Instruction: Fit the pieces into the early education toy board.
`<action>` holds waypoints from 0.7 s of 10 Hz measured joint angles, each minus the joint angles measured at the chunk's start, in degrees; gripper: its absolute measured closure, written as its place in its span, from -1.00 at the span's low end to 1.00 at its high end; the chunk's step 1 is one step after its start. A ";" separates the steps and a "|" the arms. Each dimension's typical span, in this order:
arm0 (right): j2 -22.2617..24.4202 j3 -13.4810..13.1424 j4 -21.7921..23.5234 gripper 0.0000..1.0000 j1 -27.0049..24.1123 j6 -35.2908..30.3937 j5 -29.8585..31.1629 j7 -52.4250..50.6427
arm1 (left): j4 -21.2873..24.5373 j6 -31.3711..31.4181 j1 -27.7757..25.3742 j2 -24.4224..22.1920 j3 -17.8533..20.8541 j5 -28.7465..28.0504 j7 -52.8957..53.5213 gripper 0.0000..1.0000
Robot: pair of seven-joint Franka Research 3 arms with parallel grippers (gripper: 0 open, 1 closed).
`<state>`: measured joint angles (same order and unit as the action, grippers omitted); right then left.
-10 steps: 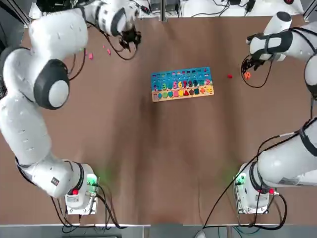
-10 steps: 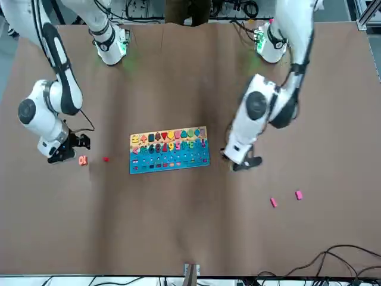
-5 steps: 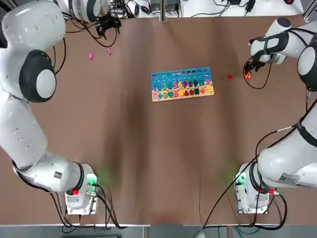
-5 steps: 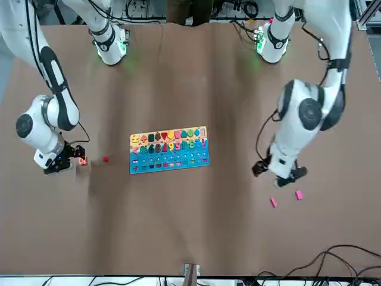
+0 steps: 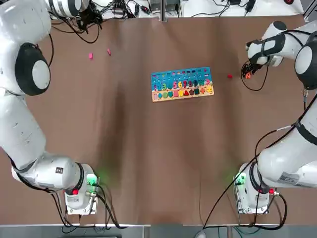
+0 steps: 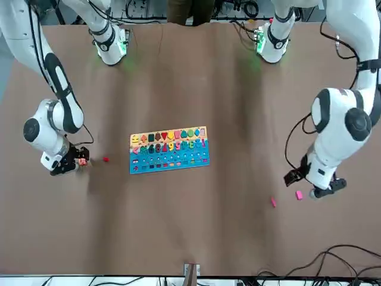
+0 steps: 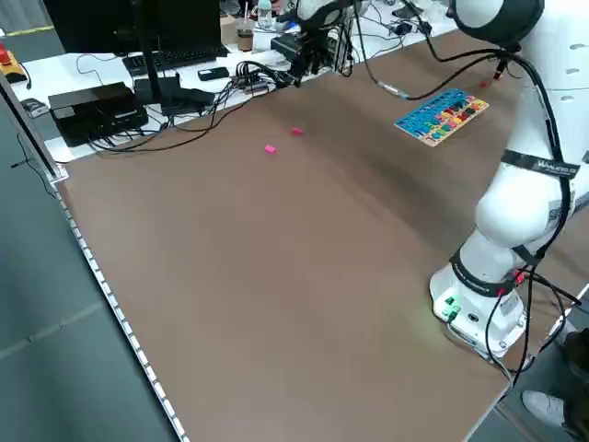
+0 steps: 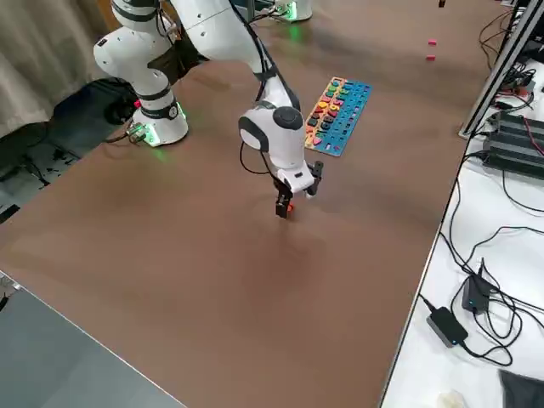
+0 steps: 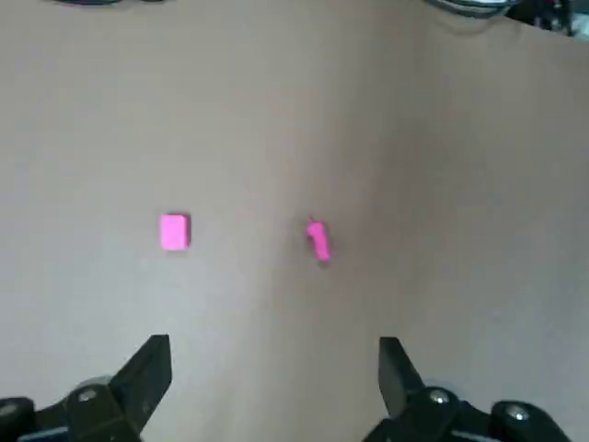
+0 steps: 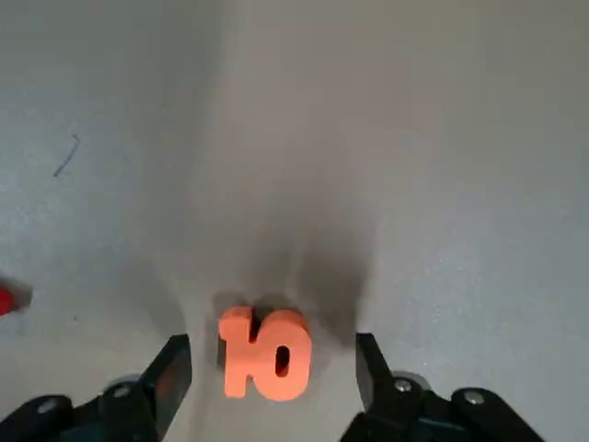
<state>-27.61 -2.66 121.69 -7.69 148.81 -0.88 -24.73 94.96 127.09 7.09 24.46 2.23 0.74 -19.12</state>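
The brown bench (image 5: 148,148) carries everything. On it, a little beyond the middle, lies the board (image 5: 182,84), flat, its blue band on the far side and its pale wooden band toward the robot, both filled with rows of coloured numbers and shapes.

The left end effector (image 6: 312,184) hangs high at the far left of the bench, fingers spread wide and holding nothing. The two pink pieces lie loose on the bench close by it: a square one (image 9: 174,231) and a narrow one (image 9: 318,241), a little apart from each other and both beyond the fingertips (image 9: 152,354) in the left wrist view. From the top they lie well left of the board.

The right end effector (image 10: 267,368) is down at the bench surface to the right of the board. Its fingers stand part open on either side of the orange 10 (image 10: 264,354), which lies flat between them with a gap showing on each side; no pinch shows. The red piece (image 5: 229,76) rests alone between the 10 and the board's right end, touching neither.
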 joint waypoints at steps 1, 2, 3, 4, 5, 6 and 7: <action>0.00 0.00 -0.04 -0.40 -0.01 0.00 -0.01 -0.02 | -1.83 0.02 0.27 2.51 1.25 0.00 1.88 -0.97; 0.00 0.00 -0.06 -0.37 -0.05 0.00 -0.01 -0.06 | -3.82 0.04 0.41 5.29 2.64 0.00 3.90 -0.96; 0.00 -0.01 -0.07 -0.35 -0.09 -0.01 -0.02 -0.08 | -5.73 0.05 0.33 7.98 4.16 0.00 5.35 -0.91; 0.00 0.00 -0.08 -0.34 -0.11 -0.01 -0.02 -0.09 | -7.10 0.07 0.03 10.10 5.61 0.44 6.80 -0.88; 0.00 0.00 -0.08 -0.30 -0.11 -0.01 -0.04 -0.10 | -7.81 0.09 -0.40 11.47 6.96 2.09 9.14 -0.84; 0.00 0.00 -0.08 -0.21 -0.11 -0.01 -0.05 -0.11 | -8.00 0.10 -0.71 12.35 8.16 4.58 12.10 -0.81; 0.00 0.00 -0.08 -0.15 -0.11 -0.01 -0.05 -0.11 | -8.02 0.11 -0.89 13.23 8.69 6.11 14.14 -0.79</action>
<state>-27.61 -2.66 121.61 -7.80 148.80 -0.94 -24.83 86.94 127.19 6.20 37.69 10.92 6.85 -4.98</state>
